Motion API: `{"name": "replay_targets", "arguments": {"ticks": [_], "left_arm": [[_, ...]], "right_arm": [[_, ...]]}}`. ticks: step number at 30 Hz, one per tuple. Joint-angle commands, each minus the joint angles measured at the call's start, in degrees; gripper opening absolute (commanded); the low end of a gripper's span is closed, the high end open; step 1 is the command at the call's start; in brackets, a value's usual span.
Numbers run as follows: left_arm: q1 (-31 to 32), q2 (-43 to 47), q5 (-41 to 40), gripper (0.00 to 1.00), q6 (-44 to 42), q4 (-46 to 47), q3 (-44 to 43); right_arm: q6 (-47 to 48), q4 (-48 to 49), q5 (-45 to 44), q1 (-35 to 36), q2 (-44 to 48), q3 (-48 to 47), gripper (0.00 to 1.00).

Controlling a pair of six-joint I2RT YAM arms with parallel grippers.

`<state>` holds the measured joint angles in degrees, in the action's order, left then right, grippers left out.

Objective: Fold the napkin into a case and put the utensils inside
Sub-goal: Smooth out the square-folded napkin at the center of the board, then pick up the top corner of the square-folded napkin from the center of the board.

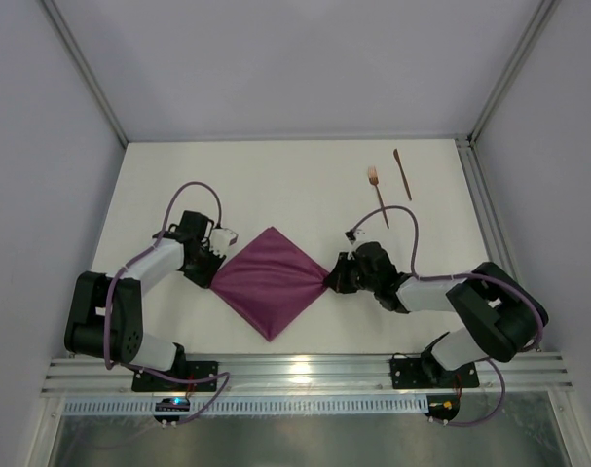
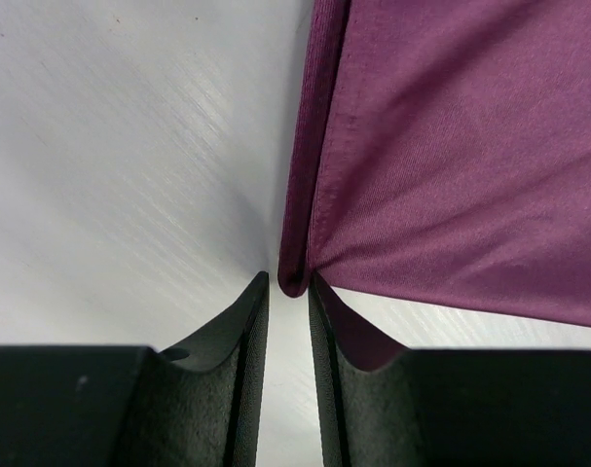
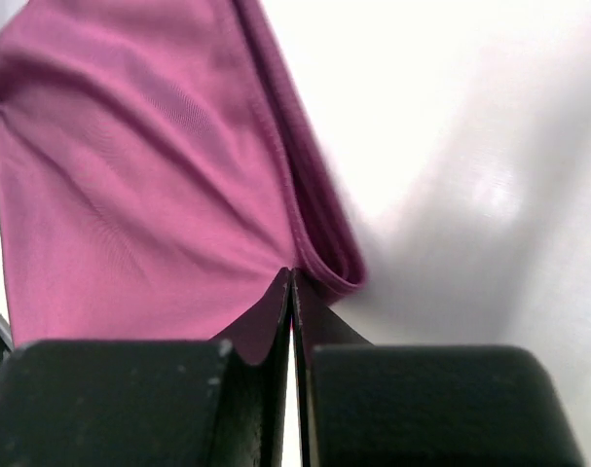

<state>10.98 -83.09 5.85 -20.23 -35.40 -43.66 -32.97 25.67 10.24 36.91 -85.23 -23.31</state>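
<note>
— Top external view: where's the napkin (image 1: 271,282)?
— Mid-counter (image 1: 276,185), a diamond pulled between both arms (its edge looks doubled at the gripped corners).
— And the tools?
— Left tool (image 2: 291,292) pinches the left corner, jaws a sliver apart. Right tool (image 3: 291,282) is pressed tight on the right corner. Fork (image 1: 376,190) and knife (image 1: 402,173) lie far right, well apart from the cloth.

A plain magenta-purple square cloth napkin (image 1: 271,282) is spread flat on the white counter (image 1: 178,175) as a diamond. Its 9 o'clock corner is pinched by the left fingers (image 2: 227,389). Its puckered 3 o'clock corner is pinched by the right fingers (image 3: 256,409). A slim copper-coloured metal fork (image 1: 379,199) and a matching thin knife (image 1: 402,175) are laid side by side, apart, at 1 o'clock from the cloth, tines toward 12 o'clock.
</note>
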Motion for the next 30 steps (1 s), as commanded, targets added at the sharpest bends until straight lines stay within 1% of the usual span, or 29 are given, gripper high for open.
{"name": "replay_targets", "arguments": {"ticks": [1,4,7,8,10,11,14,16,17,19,20,21,22,23,24,25,27,28,30], "left_arm": [[0.00,1.62,0.39,0.25,-1.39,1.03,0.24],[0.00,1.79,0.92,0.25,-1.48,0.95,0.07],[0.00,2.58,1.88,0.27,-1.57,0.51,-0.28],[0.00,3.02,2.24,0.31,-1.66,-0.28,-0.46],[0.09,4.68,4.16,0.36,-1.74,-1.60,-1.69],[0.00,5.39,4.87,0.42,-1.92,-3.34,-2.30],[0.00,7.85,7.94,0.47,-2.01,-6.78,-6.95],[0.00,8.90,9.70,0.50,-1.83,-9.51,-11.69],[0.00,8.91,11.19,0.52,-1.57,-10.04,-13.28],[0.53,7.86,11.29,0.52,0.01,-9.34,-18.11],[1.14,5.33,10.77,0.48,0.71,-8.90,-19.69],[1.84,3.65,9.29,0.46,1.15,-8.73,-21.36],[2.98,2.07,8.75,0.40,1.77,-8.81,-24.51],[2.99,-1.25,8.31,0.38,2.47,-8.72,-25.94],[2.99,-2.76,6.65,0.36,3.34,-8.90,-27.08],[2.99,-3.91,5.94,0.34,4.75,-9.07,-28.31],[2.99,-5.24,4.27,0.32,5.29,-9.25,-27.80],[2.99,-5.07,3.56,0.32,5.29,-8.64,-26.75],[2.90,-3.32,2.25,0.32,4.94,-7.76,-22.10]], "right_arm": [[-2.01,-0.80,-2.42,-3.41,3.30,3.97,0.04],[-1.22,-3.60,-1.80,-5.61,7.52,3.63,0.05],[1.32,-8.33,-1.80,-5.70,11.30,1.08,0.10],[3.07,-9.92,-1.45,-5.79,13.49,-1.01,0.14],[4.92,-13.71,-0.58,-5.70,15.70,-4.70,0.18],[6.41,-14.94,0.12,-5.70,15.97,-5.94,0.21],[8.62,-17.23,0.83,-5.70,15.80,-10.34,0.22],[9.41,-17.50,1.80,-5.70,14.66,-13.58,0.26],[10.03,-17.32,2.41,-5.70,12.48,-14.82,0.28],[11.70,-16.79,6.88,-5.97,9.31,-19.56,0.32],[11.96,-16.62,8.64,-5.97,7.55,-21.32,0.32],[12.66,-16.10,12.40,-6.05,3.27,-23.34,0.33],[13.19,-16.26,13.91,-6.06,0.62,-28.23,0.34],[13.54,-17.05,15.15,-6.06,-2.10,-31.15,0.34],[14.24,-19.93,17.25,-6.14,-8.31,-34.66,0.34],[14.77,-22.05,17.97,-6.06,-11.50,-42.01,0.34],[14.95,-27.14,19.02,-6.06,-17.48,-48.47,0.34],[14.95,-28.12,19.11,-5.97,-22.39,-53.37,0.34],[14.87,-31.19,18.85,-5.44,-26.46,-57.44,0.34]]}}
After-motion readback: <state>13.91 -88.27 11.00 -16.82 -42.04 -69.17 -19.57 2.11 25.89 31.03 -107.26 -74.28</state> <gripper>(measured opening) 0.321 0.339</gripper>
